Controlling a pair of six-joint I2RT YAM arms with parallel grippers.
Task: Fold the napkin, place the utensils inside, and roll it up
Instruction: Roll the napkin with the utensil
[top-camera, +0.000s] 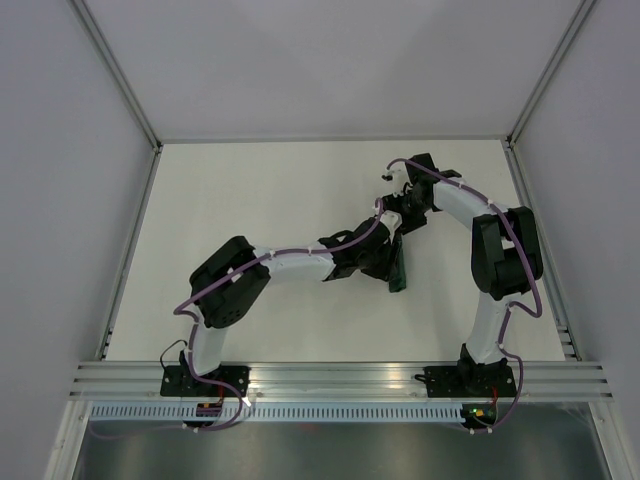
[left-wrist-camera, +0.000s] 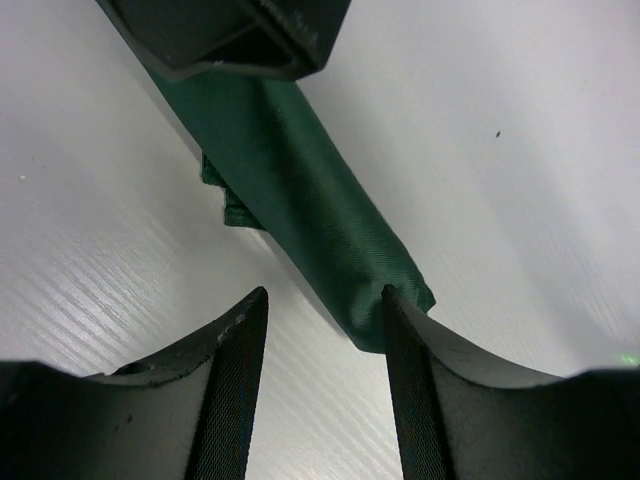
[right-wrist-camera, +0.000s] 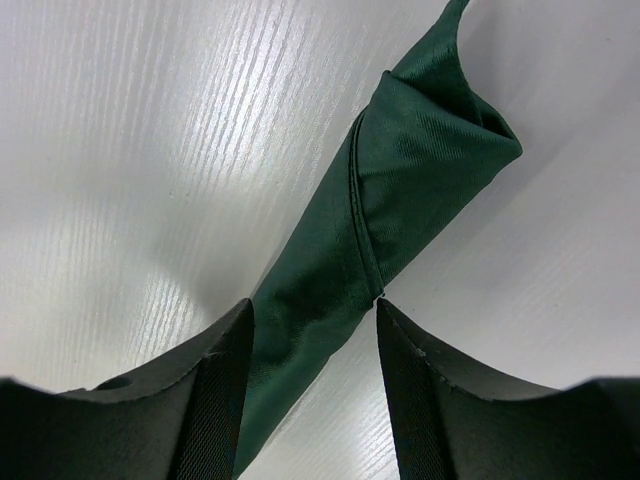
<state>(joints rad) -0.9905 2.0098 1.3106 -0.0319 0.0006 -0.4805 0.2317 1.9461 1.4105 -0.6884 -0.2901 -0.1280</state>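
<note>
The dark green napkin (top-camera: 400, 272) lies rolled into a narrow tube on the white table. In the left wrist view the roll (left-wrist-camera: 300, 190) runs from the top left down to my open left gripper (left-wrist-camera: 323, 292), and its end touches the right finger (left-wrist-camera: 420, 400). My right gripper (right-wrist-camera: 314, 303) is open and straddles the roll (right-wrist-camera: 400, 200), whose far end shows loose folds. In the top view the left gripper (top-camera: 388, 264) and the right gripper (top-camera: 405, 222) meet over the roll. The orange-red utensil is hidden.
The right gripper's black head (left-wrist-camera: 230, 35) sits over the roll's far end in the left wrist view. Grey walls enclose the white table (top-camera: 250, 200). An aluminium rail (top-camera: 340, 378) runs along the near edge.
</note>
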